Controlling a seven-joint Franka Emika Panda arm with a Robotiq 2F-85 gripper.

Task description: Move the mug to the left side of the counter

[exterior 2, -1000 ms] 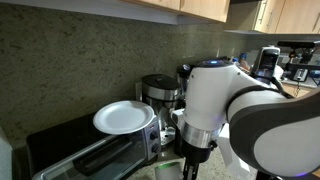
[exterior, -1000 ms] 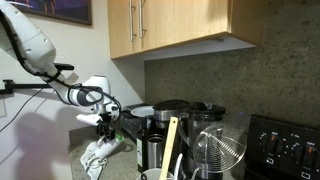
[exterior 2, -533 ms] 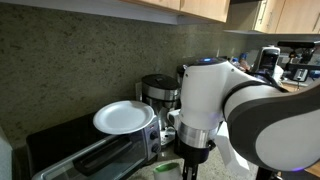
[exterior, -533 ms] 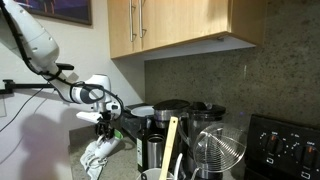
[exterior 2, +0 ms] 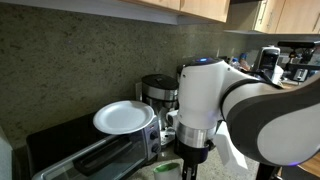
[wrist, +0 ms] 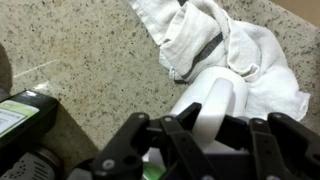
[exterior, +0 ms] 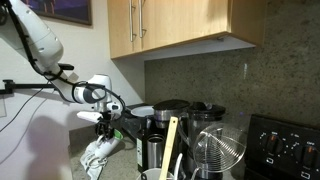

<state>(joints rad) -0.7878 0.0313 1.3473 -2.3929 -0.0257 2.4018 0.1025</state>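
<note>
In the wrist view a white mug [wrist: 222, 92] lies tilted over the pale speckled counter [wrist: 80, 50], its far end against a crumpled white towel [wrist: 255, 55]. My gripper [wrist: 212, 118] has a black finger pressed on each side of the mug's handle. In an exterior view the gripper [exterior: 105, 124] hangs just above the towel [exterior: 98, 155] at the counter's end; the mug is partly visible there. In an exterior view the picture's bottom edge cuts off part of the gripper [exterior 2: 190, 162].
A toaster oven [exterior 2: 90, 150] with a white plate [exterior 2: 123, 117] on top stands by the wall, next to a coffee maker [exterior 2: 158, 90]. A glass blender jar [exterior: 215, 150] and a stove [exterior: 285, 145] stand further along. Cabinets [exterior: 170, 25] hang overhead.
The arm has shifted very slightly; the gripper stays closed on the mug's handle over the towel.
</note>
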